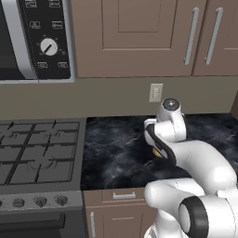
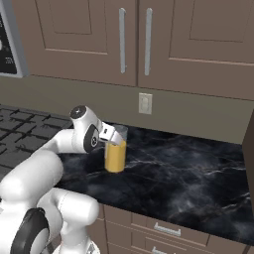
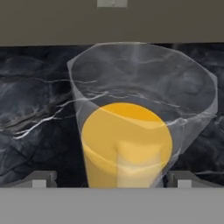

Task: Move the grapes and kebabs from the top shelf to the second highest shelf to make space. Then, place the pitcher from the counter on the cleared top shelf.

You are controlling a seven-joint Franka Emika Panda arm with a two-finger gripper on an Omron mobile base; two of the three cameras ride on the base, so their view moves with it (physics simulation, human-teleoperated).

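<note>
"So where did you have your jaws just then?"

"Spread wide, holding nothing. In the hand view my two fingertips [image 3: 43, 178] stood at either side of the pitcher [image 3: 131, 131], one to its left and one to its right, with the glass between them and neither pad visibly touching it."

"And the pitcher itself?"

"It stood upright on the counter [image 2: 198, 168], a good way back from the front edge, orange liquid filling the lower part and clear glass above. From the right base view my gripper [image 2: 112, 135] was up at the rim, at the top of the glass rather than down by the liquid."

"How did you mean to take it well?"

"I judged I should come lower, so the pads closed on the wall of the cylinder below the rim, keep it centred between them, and squeeze evenly. Smooth glass with liquid in it would likely slip or tip if caught high or off-centre."

"Anything behind it?"

"Only the wall outlet [image 2: 145, 103] and the cabinets [image 2: 134, 39] above, well clear."
</note>
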